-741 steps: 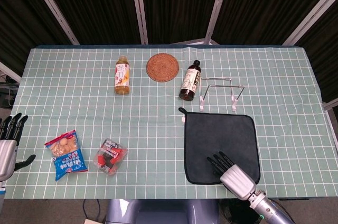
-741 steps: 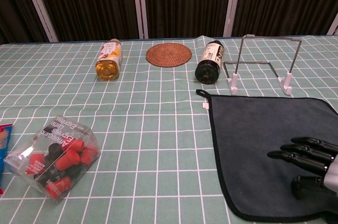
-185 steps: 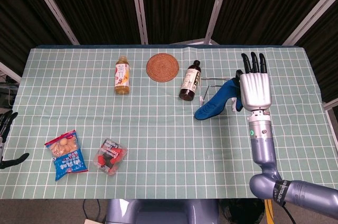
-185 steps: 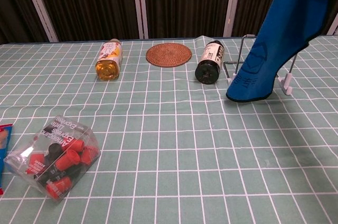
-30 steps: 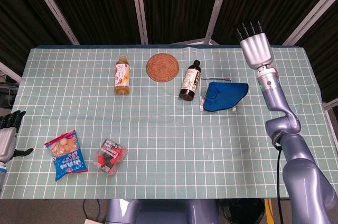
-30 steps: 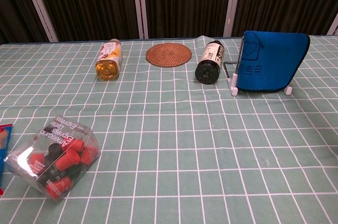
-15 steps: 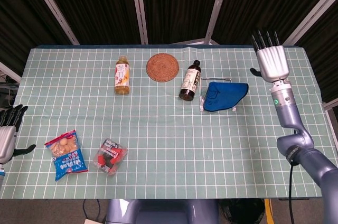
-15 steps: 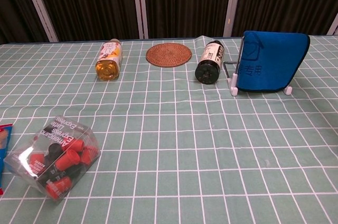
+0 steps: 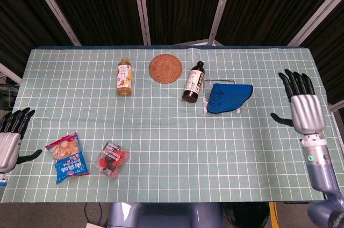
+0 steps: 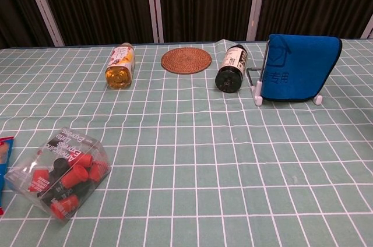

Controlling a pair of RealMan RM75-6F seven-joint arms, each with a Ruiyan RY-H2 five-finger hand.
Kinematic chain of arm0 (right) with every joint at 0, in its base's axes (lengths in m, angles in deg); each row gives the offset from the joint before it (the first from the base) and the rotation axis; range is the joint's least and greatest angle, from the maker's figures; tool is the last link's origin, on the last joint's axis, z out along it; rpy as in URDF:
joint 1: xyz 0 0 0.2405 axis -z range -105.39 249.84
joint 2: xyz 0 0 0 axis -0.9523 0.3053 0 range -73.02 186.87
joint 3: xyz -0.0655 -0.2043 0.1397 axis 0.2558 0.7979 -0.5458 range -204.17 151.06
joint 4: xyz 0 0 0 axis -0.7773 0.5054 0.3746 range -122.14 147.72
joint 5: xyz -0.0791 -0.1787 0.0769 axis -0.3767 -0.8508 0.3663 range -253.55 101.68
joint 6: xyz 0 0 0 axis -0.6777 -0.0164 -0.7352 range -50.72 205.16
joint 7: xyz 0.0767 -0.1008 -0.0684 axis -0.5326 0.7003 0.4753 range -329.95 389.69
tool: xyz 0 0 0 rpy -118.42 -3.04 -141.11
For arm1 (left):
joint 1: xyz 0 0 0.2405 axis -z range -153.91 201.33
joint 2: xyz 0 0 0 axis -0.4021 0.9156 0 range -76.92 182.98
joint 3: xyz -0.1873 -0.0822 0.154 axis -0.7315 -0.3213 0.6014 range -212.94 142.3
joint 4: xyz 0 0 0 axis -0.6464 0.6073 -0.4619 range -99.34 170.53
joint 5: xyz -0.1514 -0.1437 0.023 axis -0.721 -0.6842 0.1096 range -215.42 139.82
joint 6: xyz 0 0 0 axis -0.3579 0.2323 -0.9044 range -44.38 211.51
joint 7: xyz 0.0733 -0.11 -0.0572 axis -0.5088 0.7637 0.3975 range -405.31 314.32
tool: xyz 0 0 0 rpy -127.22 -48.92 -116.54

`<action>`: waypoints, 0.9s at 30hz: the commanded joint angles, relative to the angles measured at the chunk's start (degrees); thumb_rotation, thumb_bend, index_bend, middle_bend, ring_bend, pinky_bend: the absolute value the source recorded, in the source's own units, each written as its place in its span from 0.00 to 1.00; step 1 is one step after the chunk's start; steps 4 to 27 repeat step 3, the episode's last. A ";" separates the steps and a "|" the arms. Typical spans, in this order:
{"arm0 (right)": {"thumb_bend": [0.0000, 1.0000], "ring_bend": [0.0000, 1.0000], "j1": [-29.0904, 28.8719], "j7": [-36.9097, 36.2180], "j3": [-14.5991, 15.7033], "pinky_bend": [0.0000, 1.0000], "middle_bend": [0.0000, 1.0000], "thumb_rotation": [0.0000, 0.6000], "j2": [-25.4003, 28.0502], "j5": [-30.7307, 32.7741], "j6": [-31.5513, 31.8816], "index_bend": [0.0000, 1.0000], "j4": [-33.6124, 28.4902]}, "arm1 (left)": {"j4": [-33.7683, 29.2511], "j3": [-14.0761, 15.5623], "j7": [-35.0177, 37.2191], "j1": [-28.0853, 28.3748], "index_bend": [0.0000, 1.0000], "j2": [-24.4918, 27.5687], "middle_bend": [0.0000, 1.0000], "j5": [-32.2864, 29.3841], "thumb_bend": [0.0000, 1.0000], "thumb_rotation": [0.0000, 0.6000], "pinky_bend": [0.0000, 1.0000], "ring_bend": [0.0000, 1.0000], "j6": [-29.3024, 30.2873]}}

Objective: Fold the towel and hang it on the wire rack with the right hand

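Towel hung on the rack, both hands empty at the counter's edges.

The counter (image 9: 161,131) wears a green checked cloth. The right hand (image 9: 304,109) hovers over its right edge, well apart from the rack, fingers (image 9: 294,83) spread and holding nothing; the left hand (image 9: 9,139) sits at the left edge, fingers apart too. The blue towel (image 10: 300,66), folded, drapes over the wire rack (image 10: 257,81) at the back right. Just left of the rack lies a dark bottle (image 10: 229,70), then a round woven mat (image 10: 186,60) and a juice bottle (image 10: 119,65). Near the front left are a blue snack bag (image 9: 67,157) and a clear pack of red pieces (image 10: 58,174).
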 commanded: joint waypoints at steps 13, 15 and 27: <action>0.00 0.00 6.88 0.77 3.70 0.00 0.00 1.00 1.34 -4.10 6.98 0.00 -4.79 | -0.06 0.30 0.61 -0.40 0.00 0.09 0.00 0.83 0.00 1.00 0.00 0.00 0.56; 0.00 0.00 6.88 0.77 3.70 0.00 0.00 1.00 1.34 -4.10 6.98 0.00 -4.79 | -0.06 0.30 0.61 -0.40 0.00 0.09 0.00 0.83 0.00 1.00 0.00 0.00 0.56; 0.00 0.00 6.88 0.77 3.70 0.00 0.00 1.00 1.34 -4.10 6.98 0.00 -4.79 | -0.06 0.30 0.61 -0.40 0.00 0.09 0.00 0.83 0.00 1.00 0.00 0.00 0.56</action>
